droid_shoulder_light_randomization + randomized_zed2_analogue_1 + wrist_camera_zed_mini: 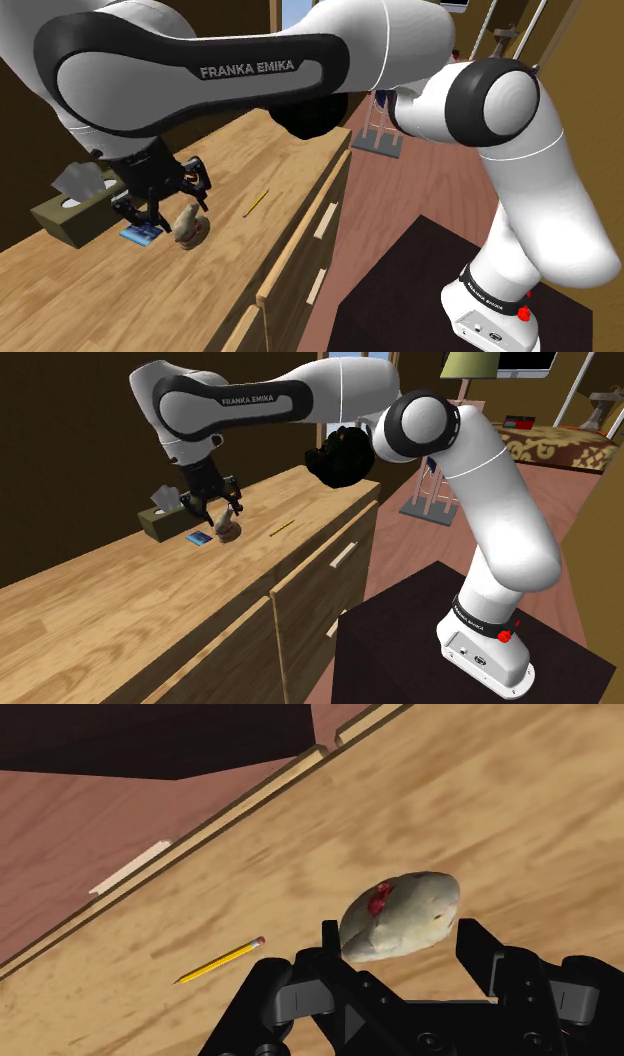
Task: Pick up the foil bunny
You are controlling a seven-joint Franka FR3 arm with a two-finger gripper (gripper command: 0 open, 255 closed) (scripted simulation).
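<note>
Shoulder view, sweeping from its left: passing an olive tissue box [68,217] on the wooden dresser top [100,290], then a small blue card [138,237] lying beneath the black gripper [152,218]. Finding the foil bunny [188,228], pale beige with a red spot, just right of that on the same top. Reaching a yellow pencil [256,203], well apart. Seeing, in the wrist view, fingers [478,944] standing apart and flanking the bunny without clearly gripping it. Noting its long axis running across the gap, finger to finger, red-spotted end pointing toward the pencil's side.
</note>
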